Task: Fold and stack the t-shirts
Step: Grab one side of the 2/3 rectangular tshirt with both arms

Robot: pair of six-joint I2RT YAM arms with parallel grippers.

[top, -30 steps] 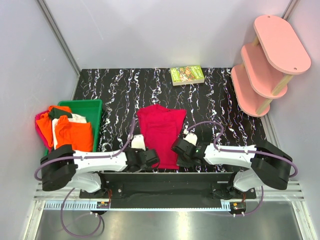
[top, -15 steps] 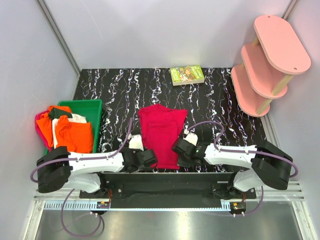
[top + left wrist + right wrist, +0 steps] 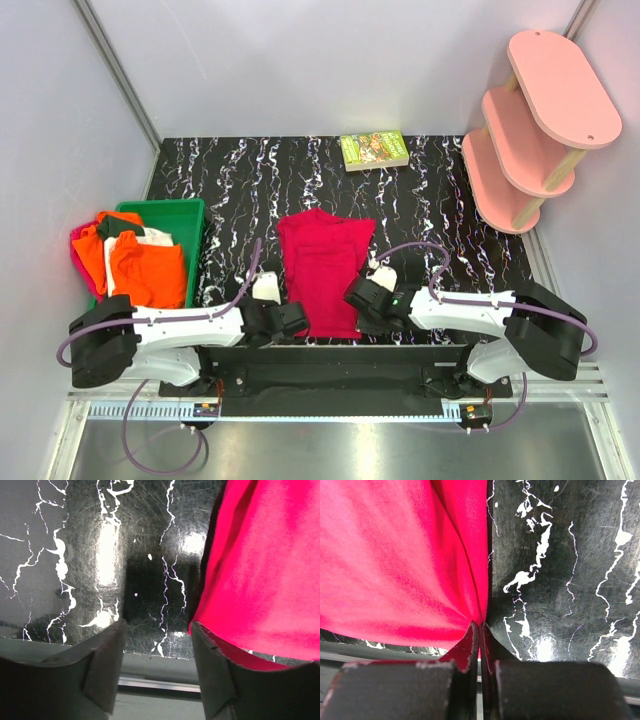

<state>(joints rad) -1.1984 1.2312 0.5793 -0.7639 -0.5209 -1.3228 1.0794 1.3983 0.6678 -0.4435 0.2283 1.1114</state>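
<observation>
A crimson-red t-shirt [image 3: 322, 268] lies partly folded on the black marbled table, near the front edge. My right gripper [image 3: 356, 296] is shut on the shirt's right edge; in the right wrist view the red cloth [image 3: 395, 565] bunches into the closed fingertips of that gripper [image 3: 480, 627]. My left gripper [image 3: 290, 319] stands open at the shirt's lower left corner. In the left wrist view only bare table shows between the fingers of the gripper [image 3: 157, 630], and the shirt's edge [image 3: 260, 570] runs just past the right finger. Orange t-shirts [image 3: 150, 270], a white one [image 3: 152, 238] and a pink one [image 3: 78, 245] are heaped at the left.
A green bin [image 3: 188, 212] at the left holds the heap of shirts. A small green-covered book [image 3: 374, 150] lies at the back of the table. A pink three-tier shelf [image 3: 540, 120] stands at the back right. The table's front edge [image 3: 150, 652] is just under the left fingers.
My left gripper has drawn a little to the left, off the red shirt's lower corner, and its jaws have widened slightly. The right gripper has stayed shut on the shirt.
</observation>
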